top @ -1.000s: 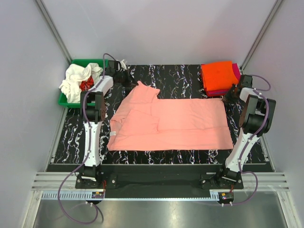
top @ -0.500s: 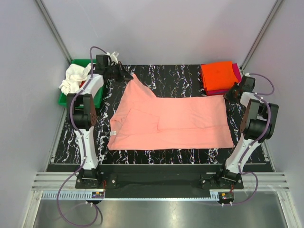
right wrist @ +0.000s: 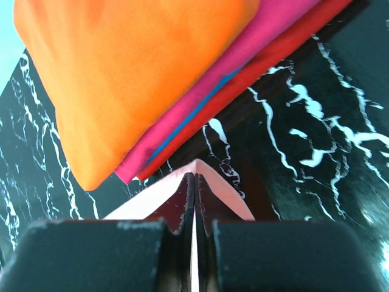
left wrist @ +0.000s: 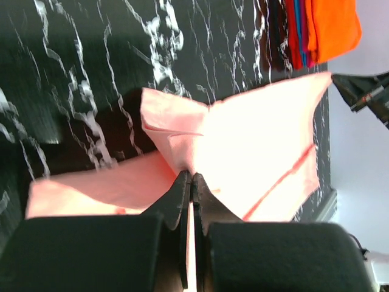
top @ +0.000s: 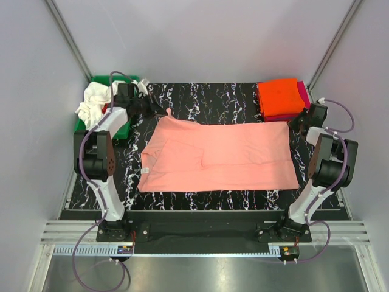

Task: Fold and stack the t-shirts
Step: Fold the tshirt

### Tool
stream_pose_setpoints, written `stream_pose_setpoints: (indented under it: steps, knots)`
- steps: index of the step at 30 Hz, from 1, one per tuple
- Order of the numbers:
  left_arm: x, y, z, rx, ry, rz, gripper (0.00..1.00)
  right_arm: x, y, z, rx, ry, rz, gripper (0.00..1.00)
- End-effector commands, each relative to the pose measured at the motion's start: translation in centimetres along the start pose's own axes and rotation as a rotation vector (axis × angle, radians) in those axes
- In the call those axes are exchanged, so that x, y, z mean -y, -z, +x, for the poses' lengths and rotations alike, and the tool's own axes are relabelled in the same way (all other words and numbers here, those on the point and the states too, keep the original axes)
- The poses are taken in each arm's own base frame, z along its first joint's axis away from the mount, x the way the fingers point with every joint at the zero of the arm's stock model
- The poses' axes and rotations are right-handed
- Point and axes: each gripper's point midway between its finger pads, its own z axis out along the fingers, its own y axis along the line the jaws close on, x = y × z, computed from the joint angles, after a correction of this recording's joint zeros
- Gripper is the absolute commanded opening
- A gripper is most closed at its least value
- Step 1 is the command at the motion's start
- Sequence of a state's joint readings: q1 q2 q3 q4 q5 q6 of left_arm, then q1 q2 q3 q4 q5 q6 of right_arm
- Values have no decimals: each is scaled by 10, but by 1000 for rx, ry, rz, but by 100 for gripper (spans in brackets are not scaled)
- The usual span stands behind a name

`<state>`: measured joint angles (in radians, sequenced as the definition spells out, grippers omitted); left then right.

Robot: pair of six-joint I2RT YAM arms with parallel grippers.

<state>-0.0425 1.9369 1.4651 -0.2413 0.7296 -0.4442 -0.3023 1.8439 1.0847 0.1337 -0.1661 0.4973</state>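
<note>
Salmon-pink t-shirt [top: 219, 155]: one, spread; left gripper [left wrist: 189, 176], right gripper [right wrist: 193, 177] each clamped on corner; folded stack [top: 281, 97]: one.

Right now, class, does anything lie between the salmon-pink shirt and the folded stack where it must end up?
Nothing visible does. The salmon-pink shirt lies spread on the table, its far right corner close to the folded stack, with only a strip of bare table between them.
</note>
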Motion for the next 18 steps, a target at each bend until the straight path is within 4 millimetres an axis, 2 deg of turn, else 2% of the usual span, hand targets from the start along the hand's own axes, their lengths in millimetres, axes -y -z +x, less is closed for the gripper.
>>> stream_pose_setpoints:
  steps: [1, 3, 7, 11, 16, 18]
  knots:
    - [33, 32, -10, 103, -80, 50, 0, -7, 18, -36, 141, -33, 13, 0]
    - [43, 43, -6, 121, -83, 59, 0, -3, 21, -34, 152, -45, 29, 0]
    - [36, 53, 22, 93, -34, 22, 0, -3, 26, -30, 155, -83, 23, 0]
    - [34, 63, 48, 50, 8, -1, 0, 6, 31, -17, 144, -125, 51, 0]
    - [29, 73, 76, 19, 37, -29, 0, 17, 47, 3, 123, -167, 83, 1]
    - [27, 79, 85, 18, 36, -46, 0, 25, 56, 2, 157, -158, 120, 1]
